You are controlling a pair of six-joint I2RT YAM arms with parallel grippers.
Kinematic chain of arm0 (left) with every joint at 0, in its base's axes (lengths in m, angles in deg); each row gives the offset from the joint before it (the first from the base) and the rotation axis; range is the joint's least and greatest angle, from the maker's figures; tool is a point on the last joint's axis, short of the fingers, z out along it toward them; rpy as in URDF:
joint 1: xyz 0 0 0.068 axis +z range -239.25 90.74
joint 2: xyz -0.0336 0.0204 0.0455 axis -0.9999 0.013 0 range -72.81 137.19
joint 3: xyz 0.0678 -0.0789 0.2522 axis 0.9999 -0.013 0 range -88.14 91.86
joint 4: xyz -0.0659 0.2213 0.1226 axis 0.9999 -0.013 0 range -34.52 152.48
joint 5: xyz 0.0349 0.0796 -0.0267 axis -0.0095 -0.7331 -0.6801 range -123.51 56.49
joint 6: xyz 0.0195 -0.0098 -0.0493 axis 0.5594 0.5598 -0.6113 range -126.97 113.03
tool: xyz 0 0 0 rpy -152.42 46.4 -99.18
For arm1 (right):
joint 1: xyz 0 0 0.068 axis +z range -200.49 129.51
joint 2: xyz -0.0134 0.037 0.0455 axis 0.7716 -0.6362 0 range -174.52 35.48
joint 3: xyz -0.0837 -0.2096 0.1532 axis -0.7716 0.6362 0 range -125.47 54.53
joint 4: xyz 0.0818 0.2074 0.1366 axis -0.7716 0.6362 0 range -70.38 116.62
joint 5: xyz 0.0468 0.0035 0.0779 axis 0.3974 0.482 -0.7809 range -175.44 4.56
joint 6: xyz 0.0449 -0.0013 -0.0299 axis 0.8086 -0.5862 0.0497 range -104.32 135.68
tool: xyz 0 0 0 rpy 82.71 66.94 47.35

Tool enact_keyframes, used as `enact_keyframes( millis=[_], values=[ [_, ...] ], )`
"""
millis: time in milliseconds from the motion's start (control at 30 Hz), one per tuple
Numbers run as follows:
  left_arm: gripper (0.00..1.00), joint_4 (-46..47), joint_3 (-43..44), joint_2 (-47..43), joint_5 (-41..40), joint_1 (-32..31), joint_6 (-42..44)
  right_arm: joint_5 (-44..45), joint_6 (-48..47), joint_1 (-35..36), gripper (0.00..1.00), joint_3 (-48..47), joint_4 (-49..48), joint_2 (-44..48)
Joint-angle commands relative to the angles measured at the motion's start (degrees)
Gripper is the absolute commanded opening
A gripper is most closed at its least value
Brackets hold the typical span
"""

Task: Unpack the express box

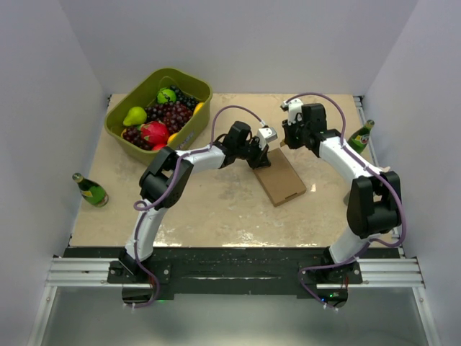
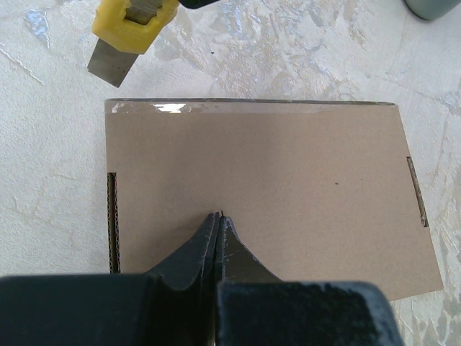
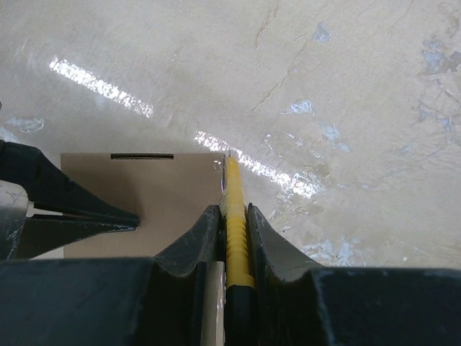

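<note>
Left wrist: left fingers [image 2: 193,254] closed atop express box [image 2: 274,180]; right fingers [image 3: 196,244] clamp cutter [image 2: 133,29] beside taped edge [image 2: 252,107].

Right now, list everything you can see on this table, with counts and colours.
express box: one, plain brown, flat at the table's centre, closed
utility knife: one, yellow with a metal blade, beside the box's taped edge
tub: one, olive green, far left corner
fruit: several, purple grapes plus red and green pieces, inside the tub
bottles: two, green, one standing near the left edge, one near the right edge
table: one, beige
left end effector: one, black, shut, tips on the box top
right end effector: one, black, shut on the utility knife
</note>
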Motion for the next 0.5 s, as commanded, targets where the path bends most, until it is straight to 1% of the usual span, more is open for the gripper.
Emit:
enact_keyframes(
  millis=[0, 467],
  values=[
    [0.0, -6.0, -1.5, 3.7, -4.8, -0.5, 1.5, 0.5, 0.2, 0.4, 0.0, -0.3, -0.7, 0.0],
    [0.0, -5.8, -1.3, 4.0, -4.7, -0.1, 1.1, 1.0, -0.4, 0.6, 0.0, -0.4, -0.2, -1.7]
  ],
)
